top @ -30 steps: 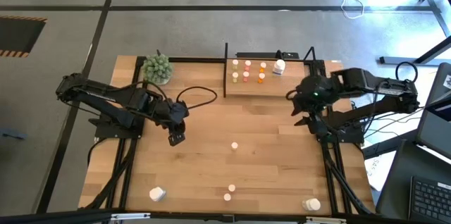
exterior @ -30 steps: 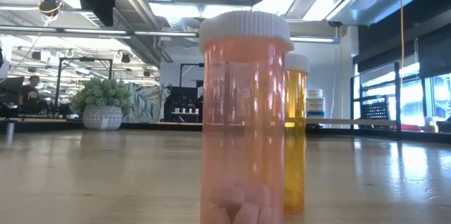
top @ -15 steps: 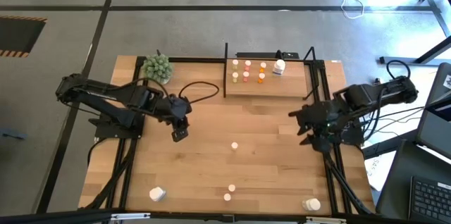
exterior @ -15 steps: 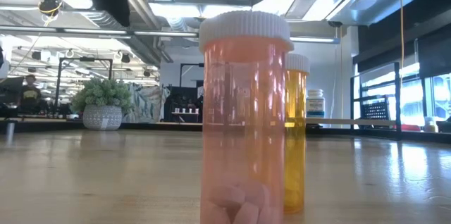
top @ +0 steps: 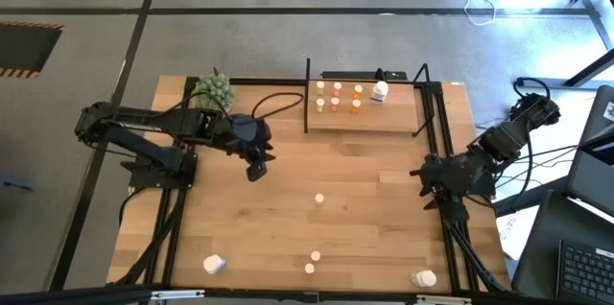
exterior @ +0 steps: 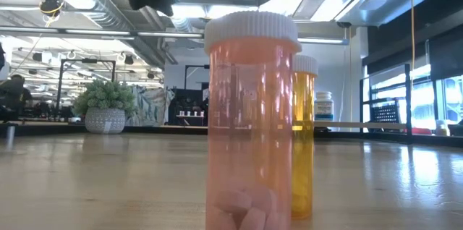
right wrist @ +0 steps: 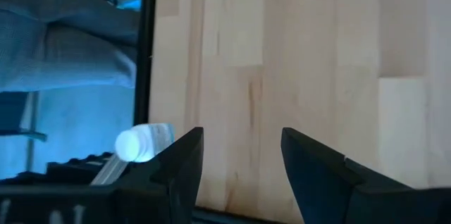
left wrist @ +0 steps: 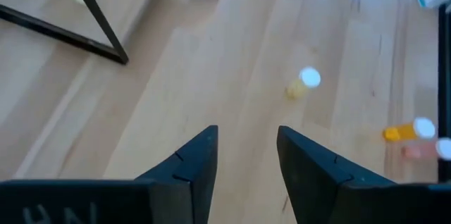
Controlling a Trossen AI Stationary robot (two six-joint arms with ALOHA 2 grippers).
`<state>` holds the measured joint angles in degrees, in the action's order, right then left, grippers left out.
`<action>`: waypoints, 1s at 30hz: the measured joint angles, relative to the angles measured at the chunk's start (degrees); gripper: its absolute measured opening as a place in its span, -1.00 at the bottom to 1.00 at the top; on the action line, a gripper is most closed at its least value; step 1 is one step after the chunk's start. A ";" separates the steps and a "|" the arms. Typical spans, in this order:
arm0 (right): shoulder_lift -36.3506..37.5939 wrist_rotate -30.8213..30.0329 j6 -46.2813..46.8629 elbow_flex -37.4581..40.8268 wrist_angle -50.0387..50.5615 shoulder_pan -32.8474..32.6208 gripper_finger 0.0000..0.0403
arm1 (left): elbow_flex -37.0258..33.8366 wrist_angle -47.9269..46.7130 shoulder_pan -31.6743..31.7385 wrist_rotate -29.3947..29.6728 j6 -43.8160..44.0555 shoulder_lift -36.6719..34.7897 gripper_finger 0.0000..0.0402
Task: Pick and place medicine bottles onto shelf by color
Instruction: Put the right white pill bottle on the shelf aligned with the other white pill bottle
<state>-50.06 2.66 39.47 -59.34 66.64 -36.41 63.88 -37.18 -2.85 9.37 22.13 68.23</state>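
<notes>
Meanwhile both arms are travelling over the table (top: 384, 238) while the bottles sit where they were. Over the last second the left gripper (top: 255, 169) is swinging inward from the left side toward the middle of the tabletop, and the right gripper (top: 429, 182) is pulling back from beside the shelf (top: 384, 121) toward the table's right edge. In my judgement the left arm is heading for a loose bottle while the right one is clearing out after a visit to the shelf.

The shelf is standing at the far edge, already carrying a small group of shelved bottles (top: 337, 95) in yellow-green, pink and orange, plus a larger white one (top: 380, 91). Neither gripper is carrying anything: the left wrist view is showing its two fingers (left wrist: 199, 157) parted with bare wood between them, and the right wrist view is showing the same.

Nearest the left gripper is a small white-capped bottle (top: 319, 199), alone near the table's centre; it is standing upright, long axis vertical and cap up. An orange bottle (left wrist: 407, 131) is seen beyond it, and in the low view the pink bottle (exterior: 252, 121) and orange one behind it are also upright
</notes>
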 joint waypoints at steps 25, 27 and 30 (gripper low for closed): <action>-1.56 7.05 1.15 2.56 -3.24 -8.44 -0.04 | 0.00 5.03 3.81 -2.40 -11.41 0.02 -0.30; -2.76 6.95 1.46 2.56 -3.26 -9.15 -0.04 | 0.00 6.42 4.04 -6.50 -13.24 0.02 -0.30; -4.06 6.60 1.19 2.56 -3.22 -10.10 -0.04 | 0.00 8.90 4.09 -12.25 -13.73 0.02 -0.30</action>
<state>-54.12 9.27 40.66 -56.77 63.42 -46.51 63.88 -28.27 1.23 -2.88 8.40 68.25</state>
